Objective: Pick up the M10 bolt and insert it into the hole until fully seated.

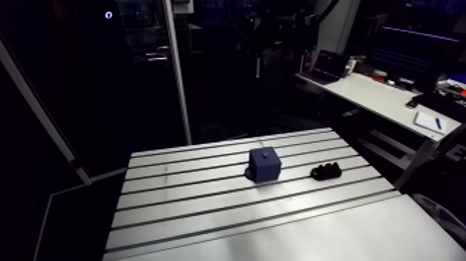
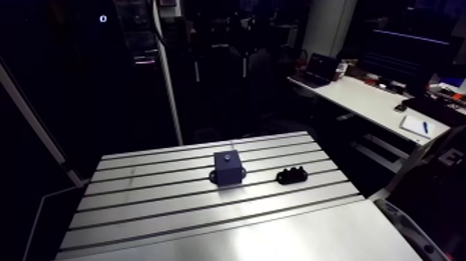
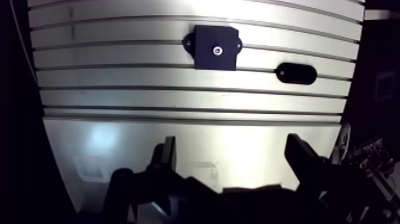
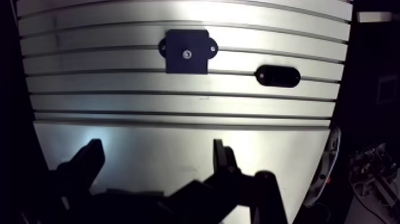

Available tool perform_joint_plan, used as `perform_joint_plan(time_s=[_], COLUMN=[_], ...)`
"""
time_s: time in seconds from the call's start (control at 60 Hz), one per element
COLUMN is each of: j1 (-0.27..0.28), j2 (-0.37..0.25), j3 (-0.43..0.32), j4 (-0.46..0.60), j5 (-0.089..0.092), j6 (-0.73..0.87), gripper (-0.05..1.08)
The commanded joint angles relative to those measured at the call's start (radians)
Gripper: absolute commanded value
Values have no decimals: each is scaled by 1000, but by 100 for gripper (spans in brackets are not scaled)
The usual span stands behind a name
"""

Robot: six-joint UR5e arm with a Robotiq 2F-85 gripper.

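Observation:
A dark blue block [image 3: 216, 47] with flanges at its base stands on the slotted aluminium table [image 3: 119, 77], well ahead of my gripper. A small shiny spot [image 3: 217, 51] shows at the centre of its top face; I cannot tell whether it is a bolt head or the hole's rim. Beside the block lies a low black oval holder [image 3: 296, 73]. The arm view shows the same block [image 1: 265, 165] and holder [image 1: 326, 171] side by side. My gripper [image 3: 232, 156] is open, its dark fingers [image 3: 166, 156] wide apart over smooth plate, with nothing between them.
A smooth metal plate [image 3: 196, 140] adjoins the table's slotted part, under the gripper. The table's edges drop into dark on both sides. A white desk [image 1: 388, 97] stands beyond the table's far right corner.

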Motion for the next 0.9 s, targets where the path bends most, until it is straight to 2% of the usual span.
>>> perform_joint_plan(time_s=[0.017, 0.433, 0.717, 0.9], j1=[13, 30, 73, 83], j2=[-55, -47, -27, -19], j3=[-21, -23, -29, -38], j4=[-5, -5, -7, -5], j5=[24, 21, 23, 23], j6=[12, 51, 52, 57], gripper=[0, 0, 0, 0])
